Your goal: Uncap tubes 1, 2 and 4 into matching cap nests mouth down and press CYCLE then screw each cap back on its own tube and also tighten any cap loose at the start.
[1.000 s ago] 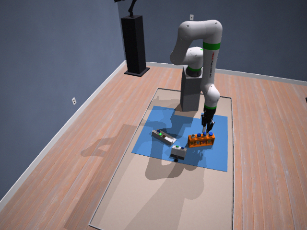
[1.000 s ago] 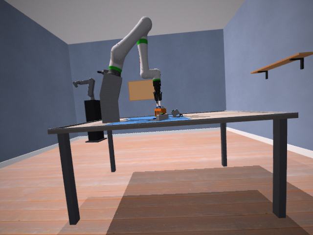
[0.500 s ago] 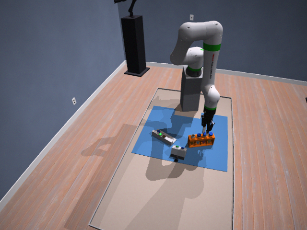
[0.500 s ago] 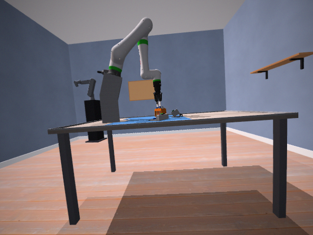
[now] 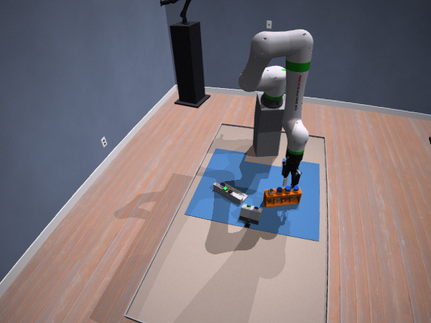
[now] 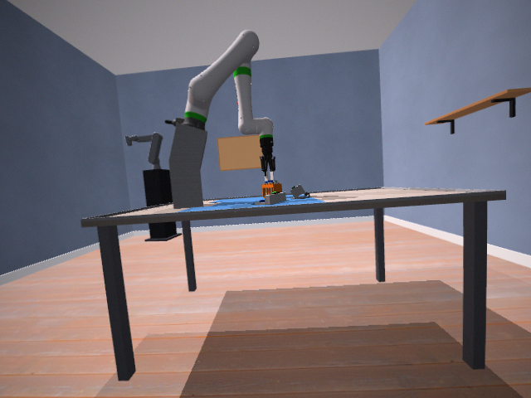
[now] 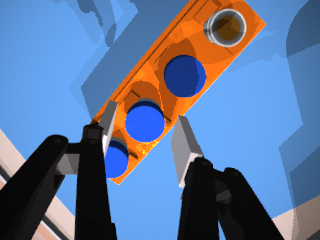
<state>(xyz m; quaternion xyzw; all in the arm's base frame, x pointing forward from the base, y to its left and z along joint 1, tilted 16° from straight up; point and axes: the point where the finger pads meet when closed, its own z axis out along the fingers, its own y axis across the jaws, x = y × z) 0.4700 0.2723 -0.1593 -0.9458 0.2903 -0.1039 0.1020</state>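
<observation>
The orange decapping station (image 5: 281, 198) (image 6: 276, 186) (image 7: 200, 30) stands on the blue mat. In the wrist view three tubes carry blue caps and the end tube (image 7: 226, 26) (image 5: 271, 190) stands open with no cap. My gripper (image 7: 145, 122) (image 5: 289, 183) (image 6: 269, 177) is open. Its fingers straddle the second blue cap (image 7: 145, 122) (image 5: 287, 188) from the capped end, with a gap on each side. The neighbouring caps (image 7: 185, 75) (image 7: 115, 159) sit on their tubes. The cap tray (image 5: 238, 197) lies to the side with its green lamp (image 5: 225, 188) lit.
The small sloping desk (image 5: 250, 214) with a green key (image 5: 248, 205) and a blue key (image 5: 256, 208) stands in front of the station. The arm's grey pedestal (image 5: 266, 132) is behind. The blue mat (image 5: 306, 222) covers the work area.
</observation>
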